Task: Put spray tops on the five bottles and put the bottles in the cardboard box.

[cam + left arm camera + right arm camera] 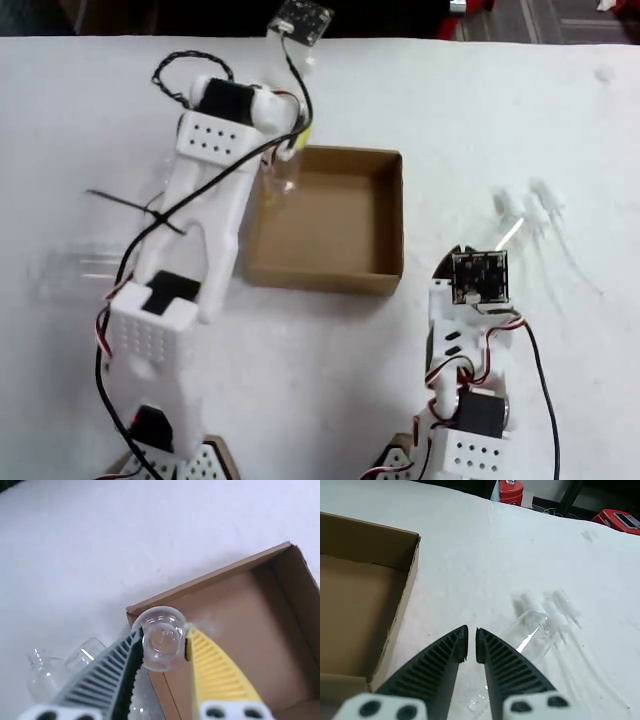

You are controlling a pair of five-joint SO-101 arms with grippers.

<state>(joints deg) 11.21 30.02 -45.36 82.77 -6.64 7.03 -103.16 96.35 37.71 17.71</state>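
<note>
**High view.** The open brown cardboard box (385, 205) is sitting near the middle of the white table (450, 110), and its floor is showing bare, so no bottle is packed yet. The left gripper (285, 165) is hanging at the box's far left corner, carrying a small clear plastic bottle (283, 178). More clear bottles (75, 270) are lying on the table beside the left arm. A cluster of white spray tops (525, 212) is lying to the right of the box, just beyond the right gripper (458, 255). Judged from this, nearly all of the capping and all of the boxing is remaining.

**Left wrist view.** The grey and yellow fingers of the left gripper (162, 636) are clamping the clear bottle (161, 645) on both sides, over the corner of the box (240, 630). Whether this bottle is carrying a spray top is hard to tell from this end-on angle. The spare bottles (47, 677) are lying outside the box wall.

**Right wrist view.** The right gripper (471, 644) is holding nothing; its black fingers are standing almost together, leaving a narrow slit. The spray tops (547, 607) are lying ahead of it, apart from the fingertips, with the box (360, 595) to one side.
</note>
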